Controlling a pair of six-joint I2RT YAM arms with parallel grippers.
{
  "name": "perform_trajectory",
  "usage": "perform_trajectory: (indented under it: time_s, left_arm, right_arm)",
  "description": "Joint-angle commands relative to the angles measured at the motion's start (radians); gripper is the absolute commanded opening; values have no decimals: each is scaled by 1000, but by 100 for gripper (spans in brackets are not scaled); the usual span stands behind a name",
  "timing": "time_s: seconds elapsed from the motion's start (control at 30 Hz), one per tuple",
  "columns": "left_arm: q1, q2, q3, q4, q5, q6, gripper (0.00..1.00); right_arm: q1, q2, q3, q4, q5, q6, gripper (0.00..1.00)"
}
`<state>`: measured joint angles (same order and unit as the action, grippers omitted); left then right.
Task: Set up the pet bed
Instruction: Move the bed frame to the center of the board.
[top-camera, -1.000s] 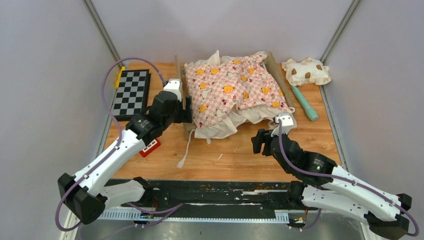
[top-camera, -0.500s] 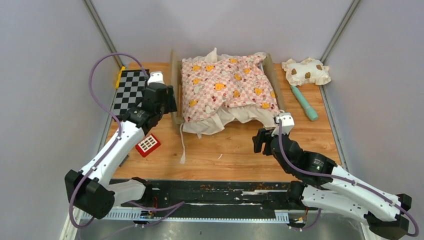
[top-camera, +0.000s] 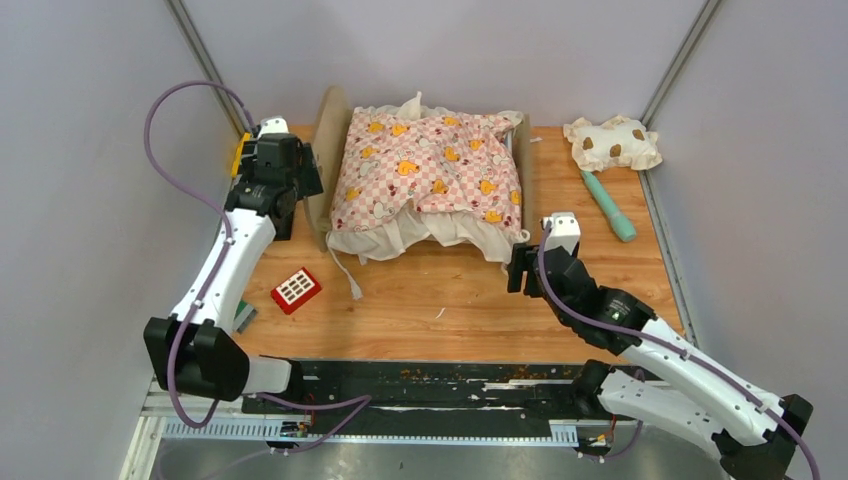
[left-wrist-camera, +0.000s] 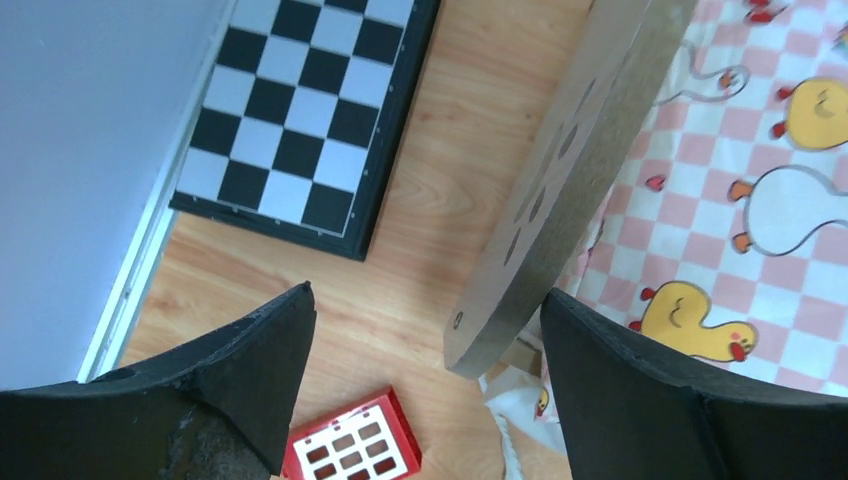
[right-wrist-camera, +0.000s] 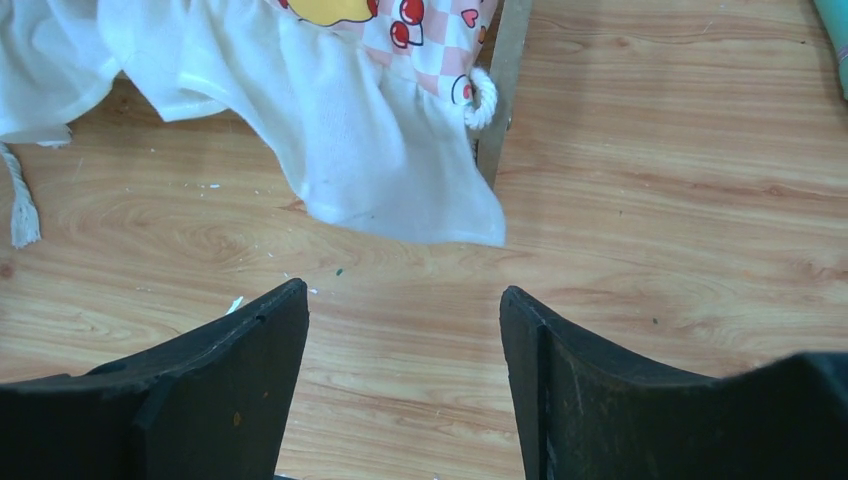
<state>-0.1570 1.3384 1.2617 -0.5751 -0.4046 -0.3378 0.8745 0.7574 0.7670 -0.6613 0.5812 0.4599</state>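
Note:
The pet bed stands at the back middle of the table, its rounded wooden headboard (top-camera: 327, 150) upright on the left. A pink checkered cushion (top-camera: 430, 165) with a white ruffle covers the bed and hides its base. My left gripper (top-camera: 303, 178) hovers open just left of the headboard. In the left wrist view the headboard (left-wrist-camera: 580, 170), with its paw-print holes, reaches down between the spread fingers of that gripper (left-wrist-camera: 428, 310) without touching them. My right gripper (top-camera: 520, 272) is open over bare wood, just in front of the cushion's front right corner (right-wrist-camera: 400, 150) and the bed's wooden rail (right-wrist-camera: 503, 80).
A black-and-white chessboard (left-wrist-camera: 300, 110) lies at the back left under my left arm. A red toy block (top-camera: 296, 290) sits on the table in front of it. A cream brown-spotted pillow (top-camera: 612, 142) and a teal stick (top-camera: 608, 205) lie at the back right.
The bed with its cushion has shifted left and back and turned a little. My left arm has swung back and left along with it. My right gripper has edged forward toward the cushion's corner.

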Motion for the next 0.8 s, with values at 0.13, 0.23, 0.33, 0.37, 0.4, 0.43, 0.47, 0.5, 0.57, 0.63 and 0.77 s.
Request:
perform_trajectory:
  time_s: [0.13,0.23,0.33,0.37,0.4,0.43,0.47,0.5,0.57,0.63,0.77]
  left_arm:
    - [12,-216,24,131,239,78,93]
    - [-24,-269,1,120,300,89,93]
    - [-137,-305,-48,124,294,88,92]
    - [-204,-312,-66,132,259,89,92]
    - [-271,-315,-81,142,216,91,92]
    - [-346,-311,-92,153,181,90,92]
    - [-440,-302,-99,167,147,88,92]
    - [-500,-286,-106,187,119,92,92]
    - [-611,-237,-108,245,81,133,91]
    - [-711,-158,-94,299,53,215,90]
    - [-835,-15,-66,443,85,424,90]
  right_arm:
    - [-95,116,154,74,-103,-120,71]
    - [-181,166,206,92,-172,-146,72]
    - [-286,226,251,101,-266,-172,73]
    - [-322,250,265,101,-284,-176,73]
    - [-359,269,277,103,-306,-177,73]
    - [-391,287,286,105,-334,-174,73]
    - [-426,301,291,108,-364,-171,73]
    - [-454,312,291,113,-395,-160,73]
    - [-516,308,278,123,-432,-136,72]
    - [-556,277,252,128,-464,-110,71]
    - [-595,142,192,88,-445,-60,71]
